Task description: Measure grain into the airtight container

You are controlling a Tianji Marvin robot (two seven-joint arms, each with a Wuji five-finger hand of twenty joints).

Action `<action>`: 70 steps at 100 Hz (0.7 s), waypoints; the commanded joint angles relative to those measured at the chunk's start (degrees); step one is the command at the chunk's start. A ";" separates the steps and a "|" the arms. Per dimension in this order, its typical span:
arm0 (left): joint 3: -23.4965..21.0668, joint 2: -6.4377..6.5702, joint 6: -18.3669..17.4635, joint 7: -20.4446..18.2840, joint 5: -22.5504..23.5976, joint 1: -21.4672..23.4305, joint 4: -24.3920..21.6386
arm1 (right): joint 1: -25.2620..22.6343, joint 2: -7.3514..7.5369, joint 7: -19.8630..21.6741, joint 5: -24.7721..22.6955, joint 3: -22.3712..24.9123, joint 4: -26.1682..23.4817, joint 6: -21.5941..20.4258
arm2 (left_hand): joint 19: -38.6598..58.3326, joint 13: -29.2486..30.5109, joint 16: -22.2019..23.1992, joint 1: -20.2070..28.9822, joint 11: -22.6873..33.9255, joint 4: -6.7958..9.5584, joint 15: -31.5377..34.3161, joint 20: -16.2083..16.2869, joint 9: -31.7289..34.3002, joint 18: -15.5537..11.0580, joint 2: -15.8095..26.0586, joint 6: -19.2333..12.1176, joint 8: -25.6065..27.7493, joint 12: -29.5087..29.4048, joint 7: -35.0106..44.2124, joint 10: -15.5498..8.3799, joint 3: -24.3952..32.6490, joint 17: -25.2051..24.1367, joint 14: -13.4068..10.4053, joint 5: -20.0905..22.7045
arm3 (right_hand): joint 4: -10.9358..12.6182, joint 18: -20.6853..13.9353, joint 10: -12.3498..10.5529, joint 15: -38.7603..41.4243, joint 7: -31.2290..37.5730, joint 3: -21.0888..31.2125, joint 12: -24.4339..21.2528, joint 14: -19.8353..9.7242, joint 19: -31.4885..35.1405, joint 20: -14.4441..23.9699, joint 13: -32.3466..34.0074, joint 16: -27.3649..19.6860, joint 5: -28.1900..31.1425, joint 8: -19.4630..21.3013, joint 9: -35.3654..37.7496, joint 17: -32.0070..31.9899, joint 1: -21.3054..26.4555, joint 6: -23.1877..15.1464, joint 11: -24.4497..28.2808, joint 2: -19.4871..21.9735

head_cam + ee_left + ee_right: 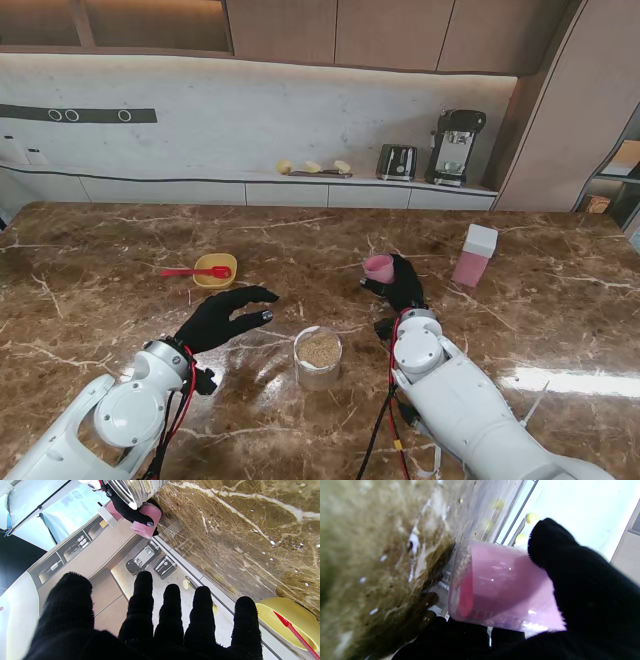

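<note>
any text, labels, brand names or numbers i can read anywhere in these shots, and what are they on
No text can be read in any view.
Pink measuring cup in the right hand: faint raised marks near its base in the right wrist view, too blurred to read.
Coffee machine and toaster on the back counter: too small to show any brand.
Pink container with white lid: no label visible.
Clear grain jar: no label visible.

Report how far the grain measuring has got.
Done: the clear jar on the table already holds grain. In hand: the right hand grips the pink cup, held low at the table beyond the jar; the left hand hovers open beside it. Left: I cannot tell whether more pouring remains; the pink lidded container stands untouched.
</note>
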 commanded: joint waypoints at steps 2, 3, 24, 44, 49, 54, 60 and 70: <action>0.14 -0.02 -0.10 -0.08 0.01 0.30 0.26 | -0.73 -0.13 0.96 0.24 -0.20 2.33 -0.18 | -1.36 -2.65 -0.94 0.63 -1.40 -0.46 -1.71 0.94 -1.64 0.99 1.65 0.07 0.74 -0.77 -0.03 -0.08 -1.55 -0.63 -2.97 1.39 | 0.88 9.39 -0.64 -0.27 -0.84 2.17 -0.81 0.78 1.01 1.07 -1.38 0.85 -0.81 -0.71 0.09 0.39 1.02 -2.85 -0.28 -1.95; 0.14 -0.01 -0.10 -0.09 0.00 0.30 0.25 | -0.69 -0.14 0.95 0.21 -0.21 2.41 -0.26 | -1.35 -2.70 -0.94 0.65 -1.39 -0.45 -1.72 0.95 -1.61 0.99 1.70 0.10 0.73 -0.76 -0.05 -0.06 -1.53 -0.63 -2.99 1.36 | 0.86 9.40 -0.63 -0.27 -0.87 2.19 -0.82 0.78 0.99 1.06 -1.38 0.85 -0.85 -0.72 0.02 0.39 1.02 -2.78 -0.33 -2.14; 0.02 0.01 -0.08 -0.22 -0.05 0.47 0.16 | -0.32 -0.52 -0.03 -0.09 -0.11 3.56 -1.19 | -1.22 -2.48 -0.90 0.72 -1.35 -0.48 -1.63 1.07 -1.52 1.16 1.63 0.05 0.76 -0.74 0.01 0.00 -1.54 -0.53 -3.05 1.45 | 0.58 9.55 -0.56 -0.26 -1.05 2.85 -0.78 0.93 0.86 1.02 -1.40 0.90 -1.75 -0.31 -0.67 0.45 0.32 -2.15 -0.73 -3.23; -0.07 0.03 0.05 -0.32 -0.05 0.66 0.02 | -0.54 -0.45 -0.19 -0.16 0.14 3.47 -1.16 | -1.19 -2.55 -0.89 0.71 -1.37 -0.51 -1.66 1.11 -1.59 1.18 1.66 0.05 0.77 -0.74 0.01 -0.12 -1.56 -0.59 -2.95 1.46 | 0.42 9.63 -0.48 -0.38 -2.31 2.65 -0.66 0.98 0.87 1.11 -1.44 0.88 -3.65 -0.37 -1.01 0.48 -0.85 -0.17 -0.86 -3.07; -0.08 0.02 0.03 -0.28 -0.06 0.66 0.04 | -0.65 -0.37 -0.11 -0.20 0.15 3.30 -1.06 | -1.23 -2.54 -0.90 0.70 -1.36 -0.52 -1.67 1.10 -1.56 1.16 1.64 -0.01 0.77 -0.73 0.00 -0.20 -1.57 -0.62 -2.97 1.41 | 0.44 9.65 -0.37 -0.48 -3.86 2.52 -0.62 1.01 0.96 1.25 -1.46 0.88 -4.30 -0.95 -1.27 0.45 -1.05 0.60 -1.02 -3.00; -0.06 0.00 0.04 -0.20 -0.09 0.67 0.05 | -0.71 -0.31 -0.02 -0.21 0.18 3.22 -1.09 | -1.30 -2.60 -0.91 0.68 -1.40 -0.52 -1.70 1.07 -1.64 1.20 1.65 0.06 0.76 -0.75 -0.03 -0.15 -1.57 -0.71 -3.04 1.34 | 0.43 9.68 -0.26 -0.50 -5.73 2.50 -0.57 1.05 1.16 1.51 -1.46 0.92 -5.40 -1.76 -1.42 0.39 -1.28 1.70 -1.13 -3.09; -0.07 0.01 0.07 -0.17 -0.04 0.69 0.04 | -0.77 -0.27 0.09 -0.16 0.24 3.15 -1.28 | -1.41 -2.70 -0.94 0.65 -1.43 -0.52 -1.75 1.02 -1.71 1.12 1.61 0.05 0.75 -0.77 -0.06 -0.15 -1.59 -0.72 -3.06 1.31 | 0.37 9.70 -0.27 -0.51 -7.46 2.25 -0.56 1.11 1.35 1.75 -1.47 0.96 -6.01 -2.73 -1.71 0.31 -1.70 2.72 -1.30 -3.07; -0.12 0.03 0.02 -0.20 0.09 0.72 0.04 | -0.73 -0.25 0.05 -0.28 0.30 3.32 -1.76 | -1.60 -2.69 -0.96 0.51 -1.46 -0.51 -1.75 0.94 -1.77 1.11 1.55 0.12 0.73 -0.79 -0.10 -0.20 -1.64 -0.81 -3.09 1.26 | 0.26 9.77 -0.15 -0.53 -11.05 2.24 -0.52 1.15 1.57 2.08 -1.48 0.99 -8.38 -4.95 -2.00 0.18 -2.46 4.79 -1.52 -3.43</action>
